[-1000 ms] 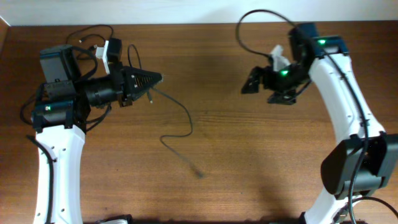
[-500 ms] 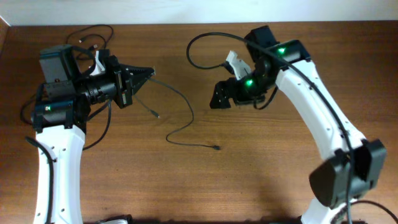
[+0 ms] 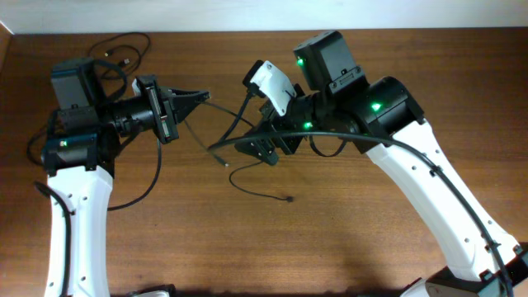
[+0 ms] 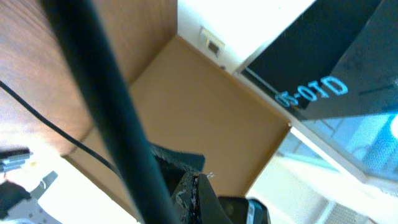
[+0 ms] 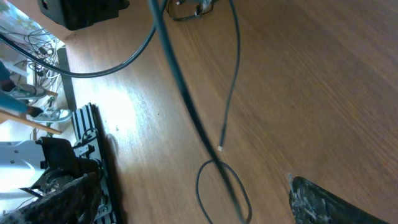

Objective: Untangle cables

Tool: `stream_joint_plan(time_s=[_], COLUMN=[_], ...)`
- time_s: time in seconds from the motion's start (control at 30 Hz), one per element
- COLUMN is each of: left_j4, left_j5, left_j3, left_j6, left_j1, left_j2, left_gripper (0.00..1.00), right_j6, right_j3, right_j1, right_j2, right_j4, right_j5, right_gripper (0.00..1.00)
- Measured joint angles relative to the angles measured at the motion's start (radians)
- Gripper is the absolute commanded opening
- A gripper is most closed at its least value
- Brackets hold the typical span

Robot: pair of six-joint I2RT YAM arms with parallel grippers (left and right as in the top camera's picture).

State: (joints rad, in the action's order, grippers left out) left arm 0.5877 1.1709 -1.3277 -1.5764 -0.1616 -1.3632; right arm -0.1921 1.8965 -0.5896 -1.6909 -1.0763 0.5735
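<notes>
A thin black cable (image 3: 241, 117) runs from the tip of my left gripper (image 3: 202, 96), which is shut on it, out to the right and back down to a small plug (image 3: 227, 162). A loose curl of cable (image 3: 252, 188) lies just below, ending in a plug (image 3: 289, 199). My right gripper (image 3: 257, 151) hovers open over this stretch. In the right wrist view the cable loop (image 5: 202, 186) and a plug end (image 5: 221, 148) lie on the wood between the wide-apart fingers (image 5: 323, 202) of the right gripper (image 5: 186, 183). The left wrist view shows the left gripper (image 4: 198, 179) pinched together.
More thin black cords (image 3: 120, 45) lie at the back left corner behind the left arm. The right arm's own thick cable (image 3: 346, 150) arcs beside its wrist. The table's back edge (image 3: 247, 33) meets a white wall. Clutter and a rack (image 5: 87, 143) stand beyond the table edge.
My right arm has swung left across the table and up over the cable, jaws still open. The cable hanging from the left gripper has shifted and curled nearer the middle.
</notes>
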Motion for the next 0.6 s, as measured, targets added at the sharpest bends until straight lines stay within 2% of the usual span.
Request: stream_joint_plan(time_s=[0.07, 0.13, 0.23, 0.3, 0.4, 0.53, 0.57, 0.6], left_j4=[-0.013, -0.016, -0.023, -0.025, -0.024, -0.024, -0.024, -0.024], left_j5=[0.023, 0.05, 0.065, 0.071, 0.071, 0.049, 0.033, 0.013], left_j3=[0.0, 0.0, 0.0, 0.0, 0.0, 0.0, 0.0, 0.0], left_j6=[-0.011, -0.021, -0.033, -0.037, -0.04, -0.04, -0.04, -0.04], left_j1=[0.001, 0.001, 0.001, 0.001, 0.001, 0.002, 0.002, 0.003], left_j2=[0.0, 0.0, 0.0, 0.0, 0.0, 0.0, 0.0, 0.0], left_gripper=[0.0, 0.0, 0.0, 0.0, 0.0, 0.0, 0.05, 0.15], right_j6=[0.002, -0.003, -0.003, 0.0, 0.017, 0.062, 0.074, 0.094], right_j3=[0.0, 0.0, 0.0, 0.0, 0.0, 0.0, 0.0, 0.0], right_j1=[-0.001, 0.0, 0.0, 0.0, 0.0, 0.0, -0.001, 0.0], right_j2=[-0.01, -0.035, -0.048, -0.048, -0.048, -0.048, -0.048, -0.047], right_j4=[0.0, -0.002, -0.008, -0.007, -0.008, -0.008, -0.008, -0.007], right_j5=[0.0, -0.002, -0.008, -0.008, -0.019, -0.039, -0.042, -0.043], right_gripper=[0.88, 0.8, 0.4, 0.33, 0.04, 0.04, 0.04, 0.04])
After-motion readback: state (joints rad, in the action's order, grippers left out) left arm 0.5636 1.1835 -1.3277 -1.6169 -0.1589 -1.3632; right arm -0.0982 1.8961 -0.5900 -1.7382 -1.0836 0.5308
